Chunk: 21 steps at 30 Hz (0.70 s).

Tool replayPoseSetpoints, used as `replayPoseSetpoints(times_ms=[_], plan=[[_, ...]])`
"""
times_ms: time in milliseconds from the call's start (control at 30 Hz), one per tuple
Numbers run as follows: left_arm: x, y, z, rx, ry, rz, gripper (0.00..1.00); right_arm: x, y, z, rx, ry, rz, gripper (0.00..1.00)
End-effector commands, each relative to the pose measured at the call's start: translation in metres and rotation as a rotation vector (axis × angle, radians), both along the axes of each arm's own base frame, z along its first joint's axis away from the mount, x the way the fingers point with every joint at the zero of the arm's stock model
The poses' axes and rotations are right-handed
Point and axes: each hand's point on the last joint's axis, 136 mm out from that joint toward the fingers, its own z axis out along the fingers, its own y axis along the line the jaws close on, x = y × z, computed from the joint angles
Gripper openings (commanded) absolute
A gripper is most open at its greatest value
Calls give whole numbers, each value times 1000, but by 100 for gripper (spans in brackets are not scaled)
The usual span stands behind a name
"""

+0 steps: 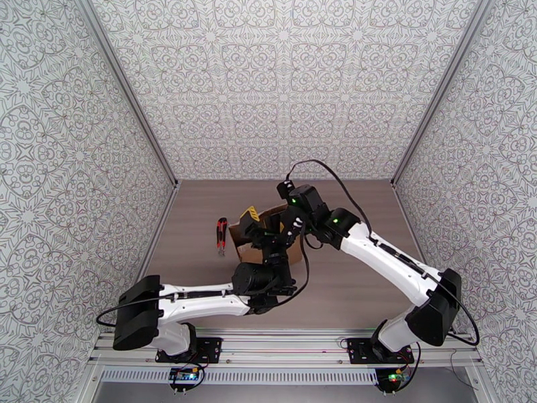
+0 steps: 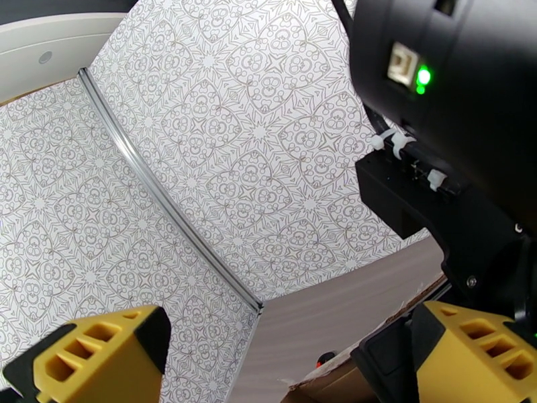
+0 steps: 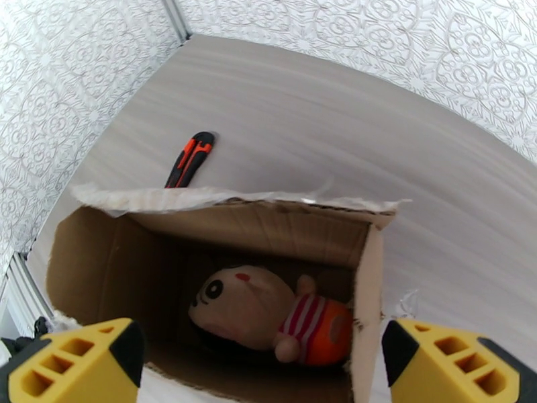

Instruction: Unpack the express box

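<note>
The express box is a brown cardboard carton at mid-table, largely covered by both grippers. In the right wrist view the box stands open, its torn flap edge showing clear tape. A plush doll with a round face and striped orange body lies inside on the bottom. My right gripper hangs open just above the opening, its yellow fingertips wide apart and empty. My left gripper is open too and holds nothing, beside the box's near left side and angled up toward the wall.
A red-and-black utility knife lies on the table left of the box, also past its far flap. The right arm's black wrist sits close over the left gripper. Patterned walls enclose the table on three sides.
</note>
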Motion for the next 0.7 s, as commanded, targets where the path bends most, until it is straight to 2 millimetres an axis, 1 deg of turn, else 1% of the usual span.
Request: replayPoseSetpoints(times_ms=[0,67,100,133,233,300,367,500,600,667], plan=[[19,54,-15,-56,147,246,97,-14,-23,0,-32,42,-36,99],[7,44,6,-75,127,180,97,-16,-25,-3,-34,48,-41,99],[0,41,11,-94,121,152,97,-16,-26,-5,-36,49,-46,99],[-7,37,13,-110,121,124,97,-16,-27,-5,-34,49,-49,99],[-27,29,5,-143,143,70,97,-16,-27,-7,-29,50,-57,99],[-35,34,1,-196,158,63,97,-16,-26,-9,-27,58,-54,99],[-44,41,2,-246,158,38,97,-15,-25,-9,-26,61,-55,99],[-56,54,6,-267,162,-3,97,-15,-22,-6,-13,65,-53,99],[-82,54,19,-360,166,-126,97,-18,-20,-8,7,86,-51,99],[-98,54,17,-407,176,-207,97,-21,-19,-11,20,100,-51,99]])
